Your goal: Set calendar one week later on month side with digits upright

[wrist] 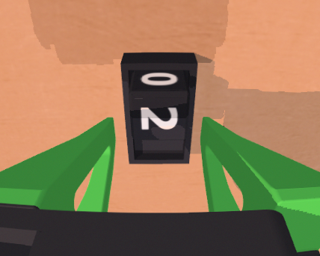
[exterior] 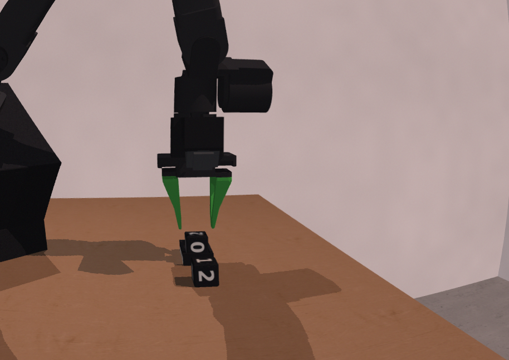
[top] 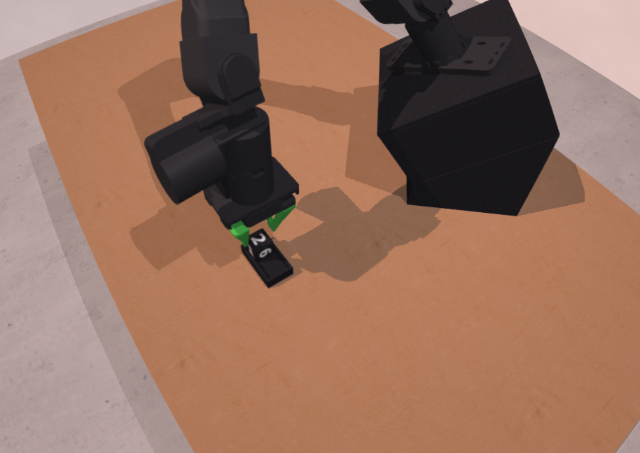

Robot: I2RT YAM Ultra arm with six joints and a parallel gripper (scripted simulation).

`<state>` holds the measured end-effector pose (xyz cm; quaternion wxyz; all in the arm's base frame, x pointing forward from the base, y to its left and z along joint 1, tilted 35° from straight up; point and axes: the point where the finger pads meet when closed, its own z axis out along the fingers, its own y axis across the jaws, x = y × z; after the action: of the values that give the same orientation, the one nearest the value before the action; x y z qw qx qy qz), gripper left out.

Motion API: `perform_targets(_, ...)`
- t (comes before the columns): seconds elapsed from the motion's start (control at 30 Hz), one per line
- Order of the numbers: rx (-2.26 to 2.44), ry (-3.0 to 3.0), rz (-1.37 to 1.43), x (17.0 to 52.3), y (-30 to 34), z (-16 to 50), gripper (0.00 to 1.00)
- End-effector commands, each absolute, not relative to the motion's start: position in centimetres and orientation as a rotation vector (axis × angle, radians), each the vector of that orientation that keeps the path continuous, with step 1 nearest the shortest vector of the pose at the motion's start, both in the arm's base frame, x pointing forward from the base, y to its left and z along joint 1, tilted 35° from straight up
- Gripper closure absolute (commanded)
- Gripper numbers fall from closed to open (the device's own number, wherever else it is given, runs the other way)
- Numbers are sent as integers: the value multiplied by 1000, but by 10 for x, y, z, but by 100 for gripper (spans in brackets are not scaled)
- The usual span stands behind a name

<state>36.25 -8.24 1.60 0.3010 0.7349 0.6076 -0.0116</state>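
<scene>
The black tray (top: 274, 271) lies flat on the wooden table. One black cube (top: 260, 246) (exterior: 196, 244) stands in the tray's end nearer the arm, with 2 on top, 6 on one side and 0 on the opposite side. The tray's other half is empty. A second cube (exterior: 204, 271) stands on the table outside the tray, past that end, with 1 on top and 2 on its side. The arm hides it in the top view. My gripper (exterior: 196, 226) points straight down, partly open and empty. Its green fingertips hang just above the cube in the tray (wrist: 159, 112), one on each side.
The arm's large black base block (top: 465, 127) stands behind and to the right of the tray. The table's edge runs along the right in the exterior view (exterior: 370, 265). The tray's side (exterior: 183, 252) shows left of the cube.
</scene>
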Motion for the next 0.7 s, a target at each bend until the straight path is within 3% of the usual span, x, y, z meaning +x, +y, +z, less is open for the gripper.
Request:
perform_targets(0.0,1941,1625,-44,360,-82,13,55)
perform_targets(0.67,1938,1619,-34,361,-81,16,55)
